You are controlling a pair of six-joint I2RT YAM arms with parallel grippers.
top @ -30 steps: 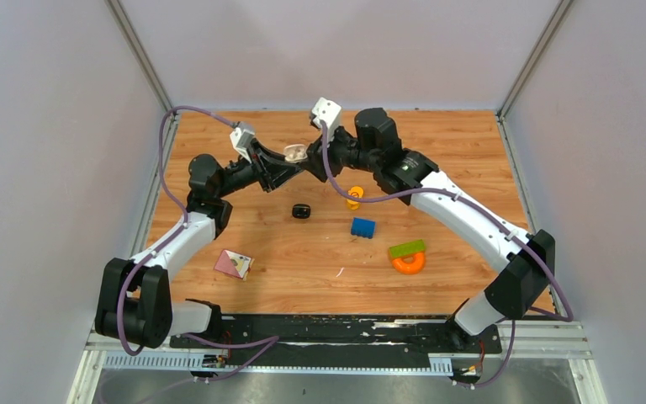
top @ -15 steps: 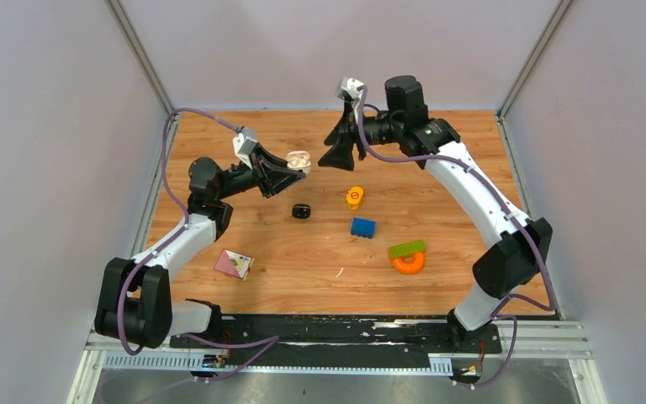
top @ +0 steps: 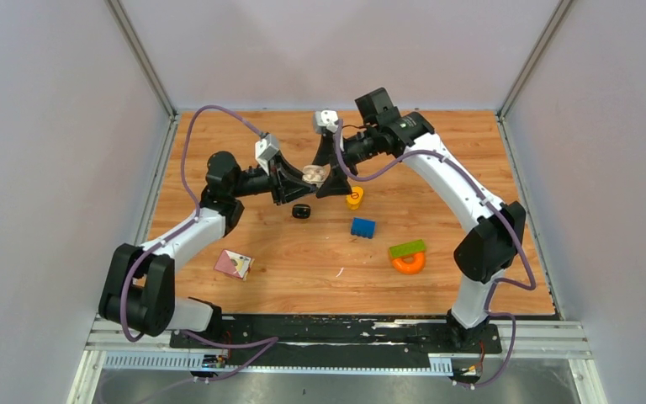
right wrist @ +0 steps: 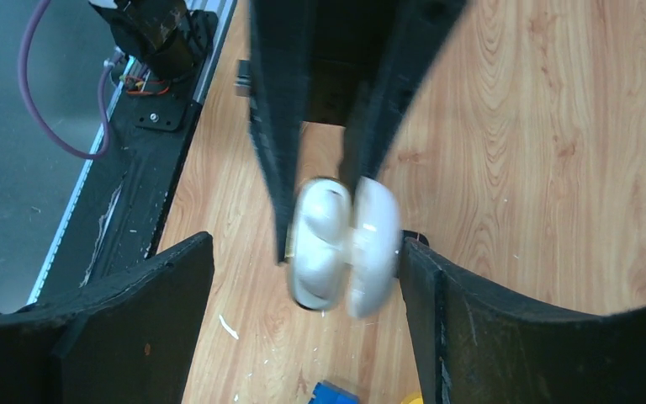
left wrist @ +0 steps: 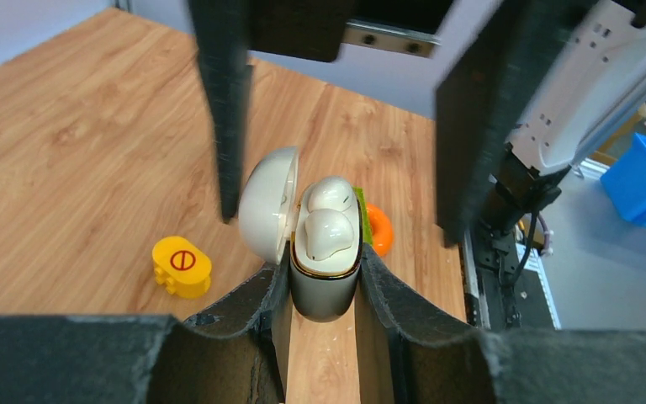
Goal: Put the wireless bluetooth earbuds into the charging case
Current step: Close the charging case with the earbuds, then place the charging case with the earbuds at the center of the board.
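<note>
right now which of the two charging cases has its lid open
The white pebble-shaped case in the left gripper: its lid is swung open, white earbuds seated inside. The small black case on the wooden table looks shut.

A wooden counter [top: 303,273] with warm orange-brown grain fills the floor of a small booth. Plain pale lilac-grey walls close it in on three sides: the left wall [top: 50,126], the back wall [top: 336,50] and the right wall [top: 606,151]. A slanted aluminium post rises from each far corner, one on the left [top: 139,55] and one on the right [top: 537,55]. A scuffed black plate [top: 336,330] lines the near edge, with a metal rail [top: 336,362] and a grey steel sheet [top: 345,389] beyond it. The light is soft and even, and shadows are faint.
</note>
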